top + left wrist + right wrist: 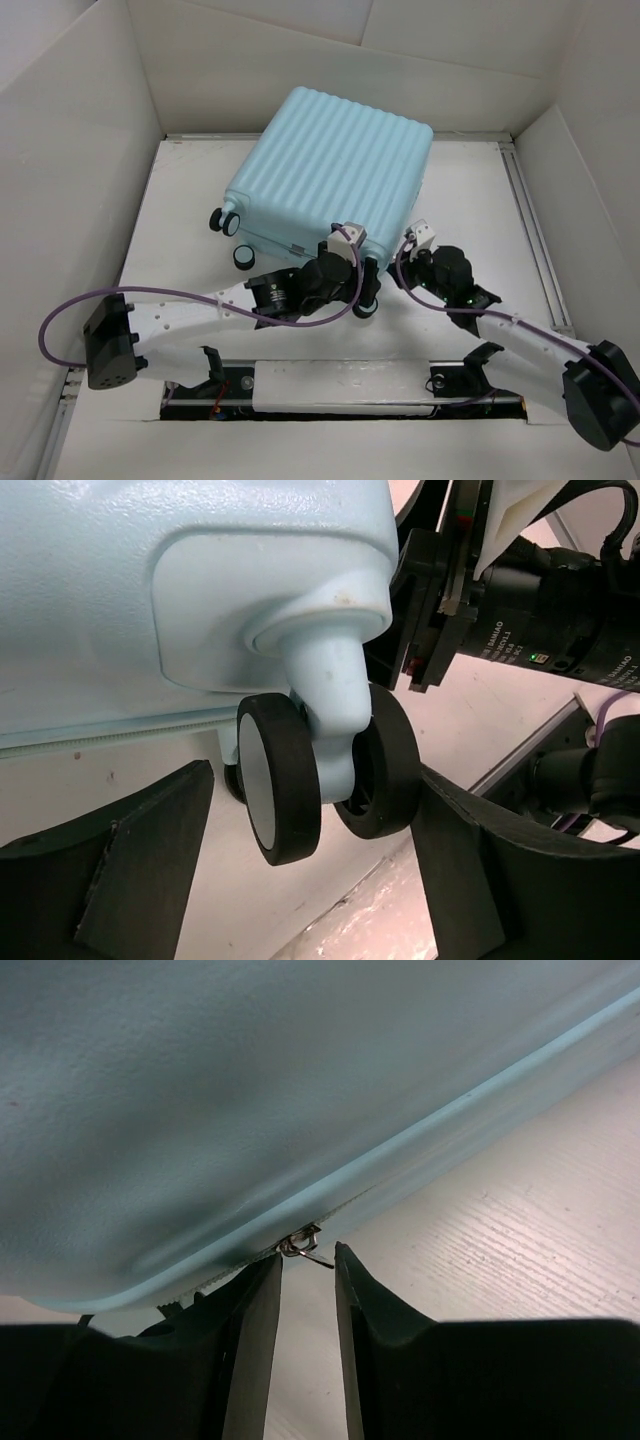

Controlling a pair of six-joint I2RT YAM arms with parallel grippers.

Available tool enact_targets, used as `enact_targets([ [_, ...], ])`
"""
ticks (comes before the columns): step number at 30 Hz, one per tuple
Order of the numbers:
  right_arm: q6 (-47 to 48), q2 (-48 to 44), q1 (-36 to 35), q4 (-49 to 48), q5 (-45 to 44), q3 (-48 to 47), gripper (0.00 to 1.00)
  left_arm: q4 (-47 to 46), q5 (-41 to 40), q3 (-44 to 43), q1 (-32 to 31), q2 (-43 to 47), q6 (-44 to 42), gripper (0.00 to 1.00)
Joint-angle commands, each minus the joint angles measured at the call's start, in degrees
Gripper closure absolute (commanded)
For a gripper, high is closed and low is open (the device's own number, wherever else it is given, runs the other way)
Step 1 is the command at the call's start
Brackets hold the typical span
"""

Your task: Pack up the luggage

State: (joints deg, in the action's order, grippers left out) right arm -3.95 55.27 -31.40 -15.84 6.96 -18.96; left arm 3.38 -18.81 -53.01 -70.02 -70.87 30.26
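The luggage [330, 160], a pale aqua ribbed hard-shell suitcase, lies shut and flat at the back middle of the table. My left gripper [362, 292] is open at its near corner. In the left wrist view the gripper [315, 815] straddles a black twin caster wheel [285, 780]: the right finger touches the wheel and the left finger stands apart. My right gripper [415, 240] is at the suitcase's right near edge. In the right wrist view the gripper [307, 1258] is narrowly open, with the metal zipper pull [300, 1247] just at its fingertips.
Two more caster wheels [225, 220] stick out at the suitcase's left near side. White walls close in the table on the left, back and right. A metal rail [530, 230] runs along the right edge. The arm bases sit along the near edge.
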Motion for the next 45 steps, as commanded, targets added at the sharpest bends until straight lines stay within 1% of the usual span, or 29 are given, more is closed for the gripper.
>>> enact_targets([
  [1,0.17,0.98,-0.86,-4.46,3.23,-3.19,0.66,-1.27,0.27,-2.35,0.15,-0.85,-0.82,0.29],
  [2,0.17,0.98,-0.86,-5.08,3.23,-3.19,0.68,-1.27,0.26,-2.88,0.15,-1.46,-1.34,0.3],
  [6,-2.11,0.19,-0.86,-9.55,1.66,0.14,0.85,-2.5,-0.26,-3.41,0.15,-2.69,-1.34,0.4],
  [7,-2.64,-1.2,-0.86,-11.65,1.04,0.76,0.93,-2.5,-0.87,-3.93,0.15,-3.22,-1.34,0.46],
  [8,-3.17,-1.73,-1.38,-12.46,0.34,1.38,0.98,-3.02,-1.4,-3.94,0.15,-3.22,-1.34,0.51],
  [9,-4.04,-1.74,-1.39,-13.16,-1.23,1.99,1.0,-3.55,-1.41,-3.94,0.15,-3.83,-1.87,0.56],
  [10,-4.05,-2.7,-1.39,-14.21,-2.12,3.13,1.0,-3.55,-2.19,-3.94,0.15,-3.84,-1.87,0.63],
  [11,-4.66,-3.75,-1.91,-14.22,-2.65,3.14,1.0,-3.55,-2.2,-3.94,0.15,-3.84,-1.87,0.79],
  [14,-5.2,-6.3,-2.52,-14.22,-3.71,4.63,1.0,-4.25,-4.3,-3.94,0.15,-3.31,-1.87,0.99],
  [15,-5.89,-7.18,-2.53,-13.35,-3.71,5.24,1.0,-4.26,-5.09,-3.94,0.15,-3.31,-1.87,1.0],
  [18,-7.91,-11.39,-5.42,-11.24,-4.41,7.09,1.0,-5.57,-5.1,-4.64,0.15,-2.69,-1.87,1.0],
  [21,-11.16,-15.34,-9.64,-10.71,-5.81,8.85,1.0,-6.1,-5.1,-6.39,0.15,-4.18,-2.4,1.0],
  [23,-13.19,-17.11,-14.11,-8.87,-8.1,9.38,1.0,-6.1,-3.35,-8.59,0.15,-5.06,-2.92,1.0],
  [25,-14.59,-19.3,-17.8,-6.67,-9.85,9.38,1.0,-6.72,-2.03,-10.26,1.72,-5.77,-2.93,1.0],
  [26,-14.6,-19.84,-21.48,-6.06,-11.08,9.38,1.0,-7.24,-0.02,-10.79,2.25,-6.29,-2.93,1.0],
  [28,-15.39,-20.37,-24.84,-4.13,-13.9,8.16,1.0,-7.86,0.7,-11.75,3.57,-6.91,-2.93,1.0],
  [31,-16.97,-19.85,-30.73,-4.12,-16.09,7.62,1.0,-7.16,1.75,-14.48,4.62,-8.31,-2.93,1.0],
  [32,-17.67,-18.45,-32.22,-4.12,-16.8,6.93,1.0,-7.16,1.76,-15.1,5.5,-8.32,-2.93,1.0],
  [33,-18.28,-17.83,-35.45,-3.51,-17.85,6.92,1.0,-7.16,3.24,-15.1,6.03,-8.84,-2.93,1.0],
  [34,-18.29,-17.13,-37.05,-3.5,-20.56,6.14,1.0,-7.16,3.25,-15.1,6.99,-8.85,-2.93,1.0],
  [37,-18.82,-14.93,-42.32,-1.57,-24.96,4.29,1.0,-5.93,3.95,-15.1,7.79,-8.85,-2.93,1.0],
  [39,-19.6,-14.13,-43.83,1.15,-26.64,3.49,1.0,-5.93,4.56,-13.62,9.28,-8.32,-2.93,1.0],
  [42,-20.14,-14.13,-44.36,3.08,-27.79,2.79,1.0,-4.35,4.57,-12.73,9.29,-6.22,-3.54,1.0],
  [45,-20.75,-15.44,-44.36,6.06,-28.4,2.18,1.0,-4.34,2.91,-7.56,9.29,-3.23,-4.07,1.0],
])
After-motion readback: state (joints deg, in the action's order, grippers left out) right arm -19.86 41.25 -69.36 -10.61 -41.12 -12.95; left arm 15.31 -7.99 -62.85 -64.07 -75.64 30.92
